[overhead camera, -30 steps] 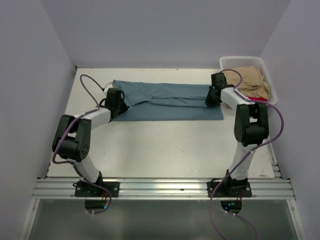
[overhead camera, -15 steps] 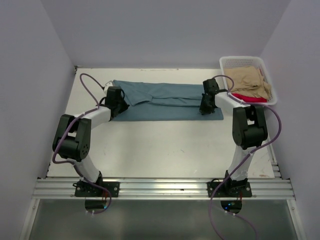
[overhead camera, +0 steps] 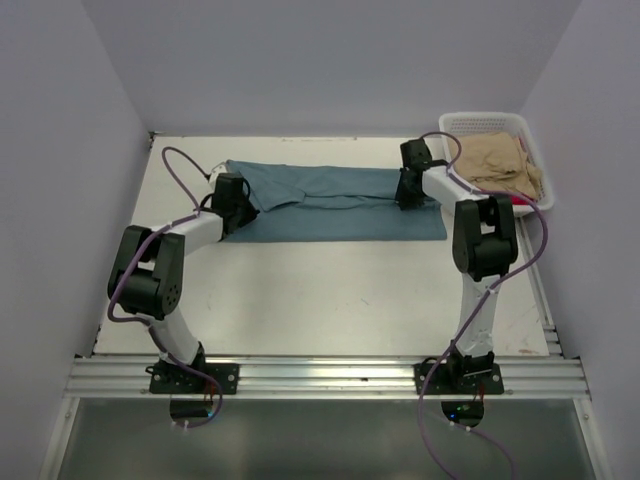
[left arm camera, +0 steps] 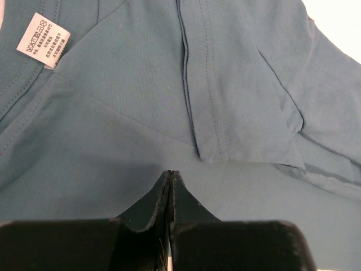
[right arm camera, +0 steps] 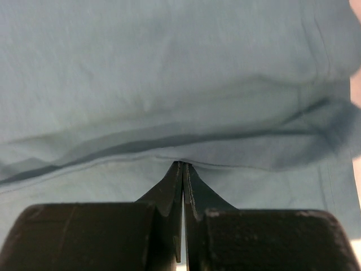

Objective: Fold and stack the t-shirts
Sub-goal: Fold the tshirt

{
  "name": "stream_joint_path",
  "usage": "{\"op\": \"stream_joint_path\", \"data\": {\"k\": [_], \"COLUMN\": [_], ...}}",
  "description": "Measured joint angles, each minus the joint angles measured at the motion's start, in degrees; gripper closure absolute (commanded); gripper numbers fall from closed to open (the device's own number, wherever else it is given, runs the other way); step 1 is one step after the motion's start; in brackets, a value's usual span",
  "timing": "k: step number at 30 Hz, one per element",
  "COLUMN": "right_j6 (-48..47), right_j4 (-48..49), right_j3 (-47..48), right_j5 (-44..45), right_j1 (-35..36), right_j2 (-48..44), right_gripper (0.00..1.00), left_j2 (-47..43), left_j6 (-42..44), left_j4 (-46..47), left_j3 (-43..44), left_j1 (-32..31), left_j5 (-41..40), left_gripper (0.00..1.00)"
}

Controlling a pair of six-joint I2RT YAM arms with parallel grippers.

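The teal-blue t-shirt (overhead camera: 330, 205) lies folded into a long band across the back of the table. My left gripper (overhead camera: 238, 200) is shut, its tips (left arm camera: 170, 173) resting on the cloth near the collar end, below a sleeve hem and to the right of the white care label (left arm camera: 44, 40). My right gripper (overhead camera: 404, 200) is shut too, its tips (right arm camera: 181, 164) pressed against a folded edge of the teal shirt (right arm camera: 169, 68) near its right end. No cloth shows between either pair of jaws. A tan t-shirt (overhead camera: 500, 160) and a sliver of a red one (overhead camera: 521, 200) lie in the basket.
A white mesh basket (overhead camera: 455, 125) stands at the back right corner, close to the right arm's elbow. Walls close in the table on the left, back and right. A metal rail (overhead camera: 320, 375) carries both arm bases at the near edge.
The right gripper has slid left along the shirt's right end and then toward the back; its elbow swung left with it. The left arm has hardly moved.
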Motion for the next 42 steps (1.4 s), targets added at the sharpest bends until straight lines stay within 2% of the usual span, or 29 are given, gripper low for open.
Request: {"op": "stream_joint_path", "data": {"k": [7,13,18,25,33,42], "right_j6": [-0.17,-0.55,-0.76,-0.76,-0.50,1.64], "right_j4": [-1.62,-2.14,-1.05,1.97,2.36,0.98], "right_j3": [7.06,7.28,5.88,-7.56,-24.48,-36.15], "right_j5": [1.09,1.97,2.36,0.98,-1.97,-7.87], "right_j1": [-0.07,-0.07,-0.07,0.57,5.60,14.73], "right_j2": [6.14,6.16,5.62,-3.15,-15.80,-27.43], "right_gripper": [1.00,1.00,1.00,1.00,1.00,1.00], "left_j2": [0.00,0.31,5.03,13.40,20.61,35.60], "left_j6": [0.46,0.59,0.55,0.13,-0.02,0.46], "left_j4": [-0.04,0.02,0.33,-0.13,-2.45,-3.21], "left_j3": [0.22,0.52,3.28,11.89,22.51,43.54], "left_j1": [0.17,0.37,0.74,1.97,4.72,8.94], "left_j5": [-0.02,-0.02,-0.07,0.00,1.66,16.00], "left_gripper": [1.00,1.00,1.00,1.00,1.00,1.00]}}
